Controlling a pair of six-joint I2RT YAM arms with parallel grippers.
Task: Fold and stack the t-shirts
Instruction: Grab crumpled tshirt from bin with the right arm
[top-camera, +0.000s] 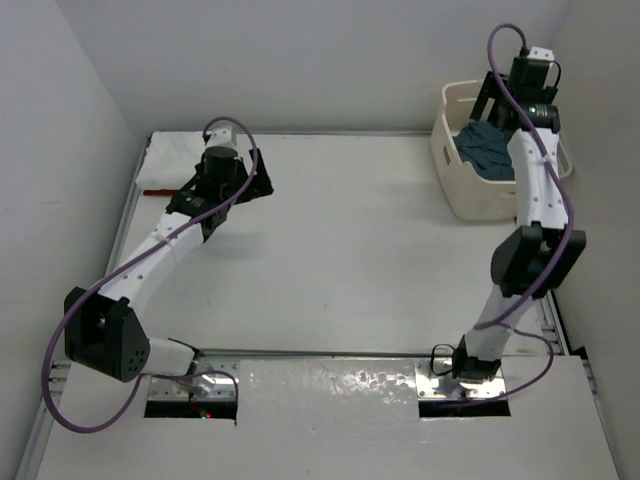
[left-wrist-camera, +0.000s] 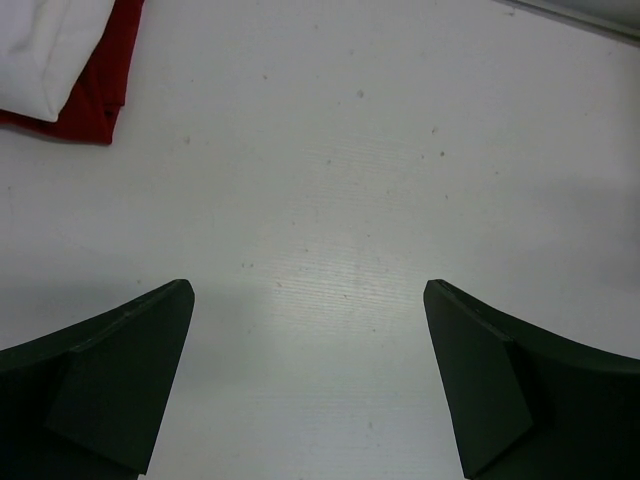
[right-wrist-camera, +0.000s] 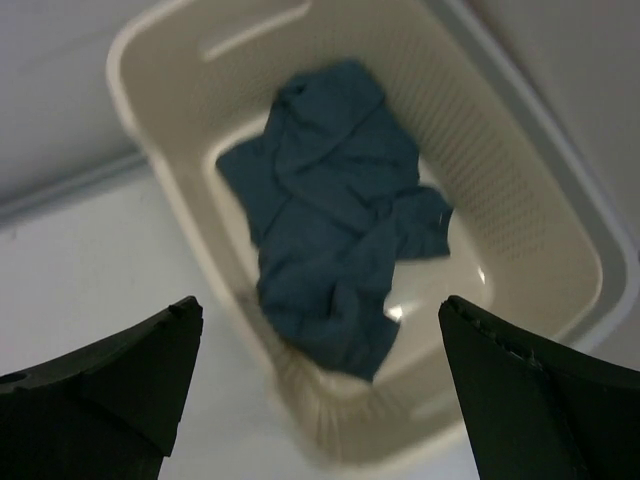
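A folded white t-shirt (left-wrist-camera: 45, 50) lies on top of a deep red t-shirt (left-wrist-camera: 100, 95) at the table's far left corner; in the top view the white t-shirt (top-camera: 170, 158) covers all but a strip of the red t-shirt (top-camera: 156, 190). My left gripper (left-wrist-camera: 308, 290) hovers open over bare table just right of that pile, also visible from above (top-camera: 225, 190). A crumpled dark teal-blue t-shirt (right-wrist-camera: 330, 220) lies inside the cream basket (right-wrist-camera: 560, 210). My right gripper (right-wrist-camera: 320, 305) hangs open above the basket's near wall, holding nothing.
The cream basket (top-camera: 462, 195) stands at the far right of the table, with the teal-blue t-shirt (top-camera: 488, 148) in it and the right arm rising beside it. White walls close in the back and both sides. The arm bases sit at the near edge.
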